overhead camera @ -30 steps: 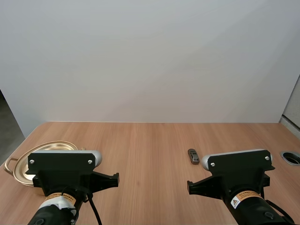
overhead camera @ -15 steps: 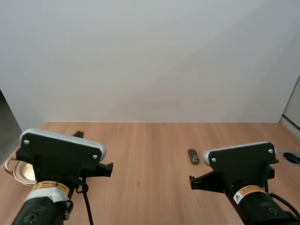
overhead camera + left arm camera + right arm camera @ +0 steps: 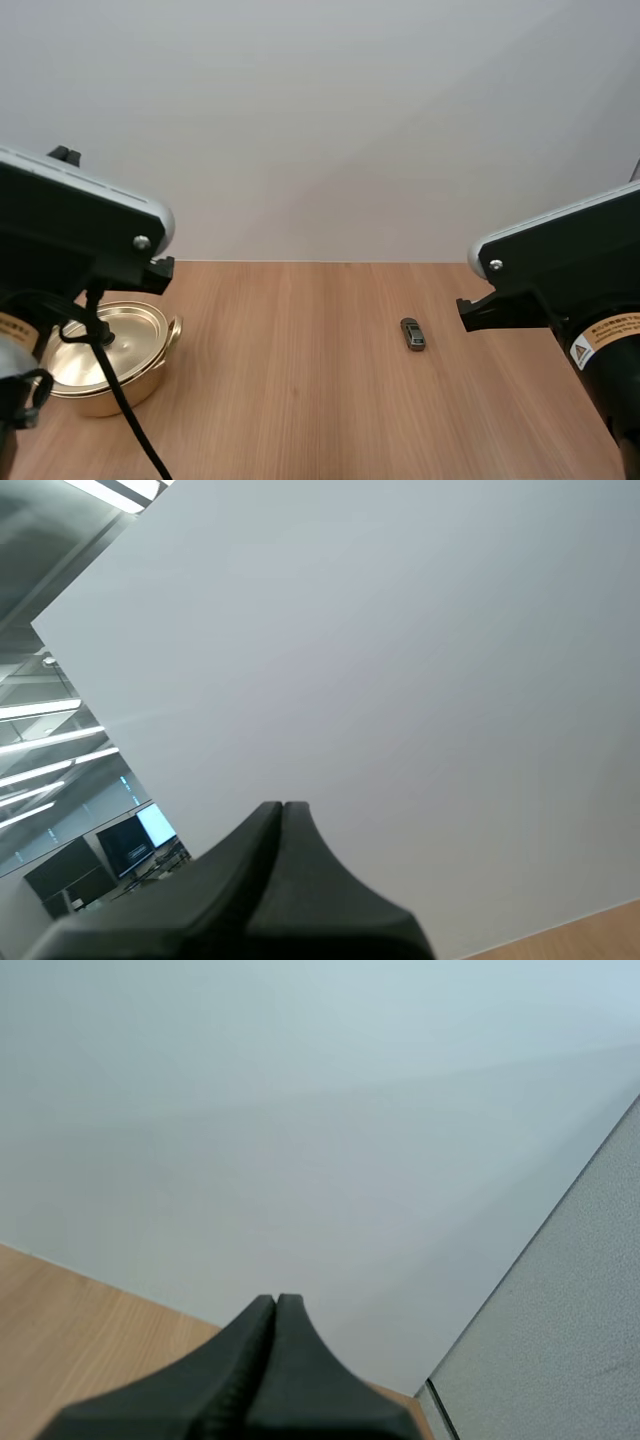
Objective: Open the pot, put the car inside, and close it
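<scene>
Wood table (image 3: 300, 390), white wall (image 3: 330, 130) behind, gold pot (image 3: 140, 352) with lid on, small car (image 3: 412, 334) well apart, left gripper (image 3: 282, 806) and right gripper (image 3: 276, 1299) closed tight, empty

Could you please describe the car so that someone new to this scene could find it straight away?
Start from the wooden table; the golden pot sits at its left side. The car lies alone on the bare wood right of the middle. It is small, dark and flat, unlike the big shiny pot.
</scene>
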`<action>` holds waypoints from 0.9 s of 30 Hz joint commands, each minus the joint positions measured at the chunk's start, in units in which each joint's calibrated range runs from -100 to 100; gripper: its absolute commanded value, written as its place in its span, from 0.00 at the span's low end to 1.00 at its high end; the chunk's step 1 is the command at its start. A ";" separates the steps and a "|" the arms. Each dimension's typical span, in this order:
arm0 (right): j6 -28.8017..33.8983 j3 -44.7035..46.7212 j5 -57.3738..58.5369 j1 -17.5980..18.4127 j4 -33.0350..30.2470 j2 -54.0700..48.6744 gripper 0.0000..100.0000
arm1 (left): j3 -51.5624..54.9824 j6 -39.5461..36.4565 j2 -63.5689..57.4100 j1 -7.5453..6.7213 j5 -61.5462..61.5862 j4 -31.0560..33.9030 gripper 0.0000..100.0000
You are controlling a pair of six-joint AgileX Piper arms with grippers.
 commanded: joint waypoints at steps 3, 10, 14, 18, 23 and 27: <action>-10.37 0.02 9.84 0.00 14.32 0.03 0.00 | -5.76 -7.01 11.69 -0.01 11.69 12.34 0.00; -17.67 0.02 22.66 0.00 24.54 0.03 0.00 | -16.20 -6.69 33.66 2.12 22.91 7.16 0.00; -17.67 0.02 22.95 0.00 24.54 0.03 0.00 | -20.30 -1.58 45.86 2.20 28.82 -1.50 0.00; -17.78 0.02 23.45 0.08 24.54 0.03 0.00 | -22.52 -0.16 56.56 2.20 33.74 -3.96 0.00; -18.01 0.02 23.82 1.28 24.54 0.03 0.00 | -22.62 2.05 66.00 2.28 40.14 -3.31 0.00; -18.01 0.02 23.82 1.37 24.54 0.03 0.00 | -22.62 1.49 69.77 2.28 41.82 -2.15 0.00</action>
